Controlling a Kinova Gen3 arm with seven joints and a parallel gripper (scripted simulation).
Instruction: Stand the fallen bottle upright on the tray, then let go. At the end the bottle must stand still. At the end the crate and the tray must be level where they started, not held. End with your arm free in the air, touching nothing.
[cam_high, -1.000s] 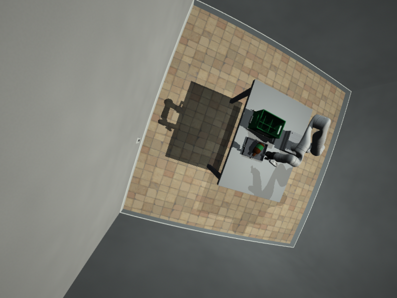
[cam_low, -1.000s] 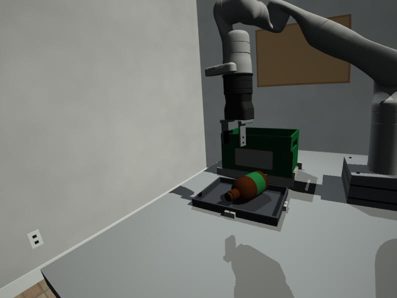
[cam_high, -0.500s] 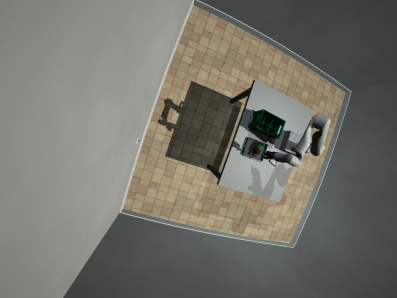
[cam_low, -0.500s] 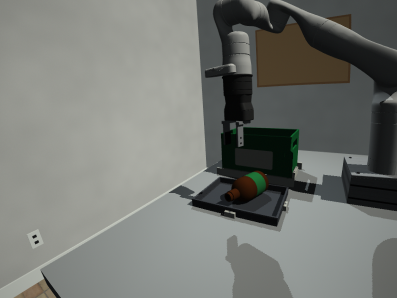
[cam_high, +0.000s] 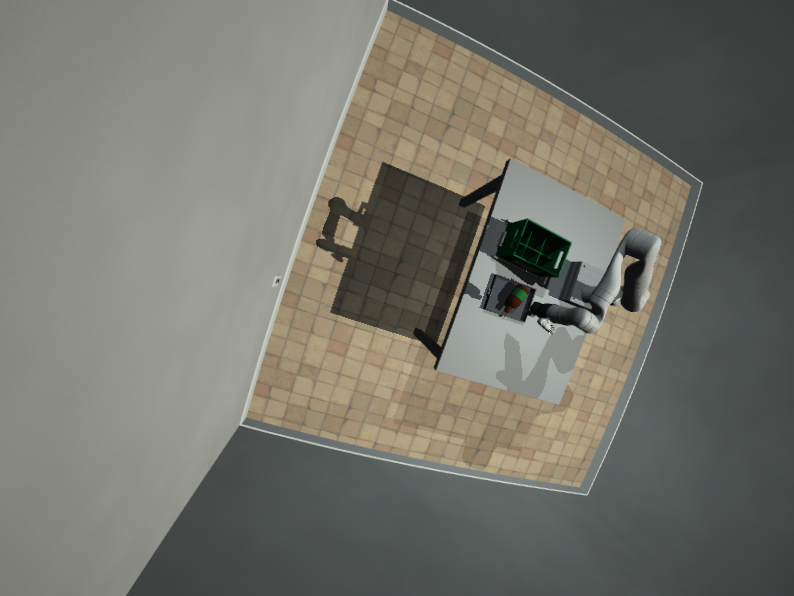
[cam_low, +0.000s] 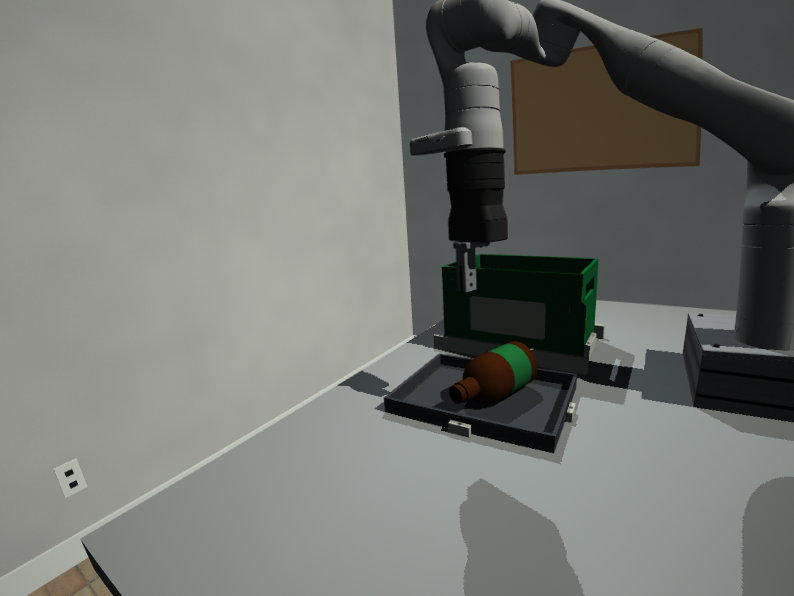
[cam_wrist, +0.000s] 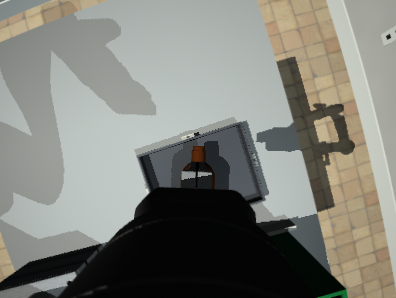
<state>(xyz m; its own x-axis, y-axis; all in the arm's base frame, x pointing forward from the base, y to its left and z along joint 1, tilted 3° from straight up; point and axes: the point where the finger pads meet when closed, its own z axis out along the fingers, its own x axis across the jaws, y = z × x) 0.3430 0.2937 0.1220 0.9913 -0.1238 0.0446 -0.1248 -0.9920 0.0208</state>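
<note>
A brown bottle (cam_low: 493, 379) with a green band lies on its side in the dark shallow tray (cam_low: 481, 404), its neck towards the tray's front left. It also shows in the overhead view (cam_high: 515, 298) and in the wrist view (cam_wrist: 198, 170). My gripper (cam_low: 466, 272) hangs well above the tray, pointing straight down, fingers shut together with nothing between them. In the wrist view the shut fingertips (cam_wrist: 197, 177) lie over the bottle's body. The green crate (cam_low: 522, 303) stands level just behind the tray.
The arm's dark base block (cam_low: 737, 372) stands at the right of the table. A grey wall runs along the table's left side. The crate's open compartments show in the overhead view (cam_high: 533, 246).
</note>
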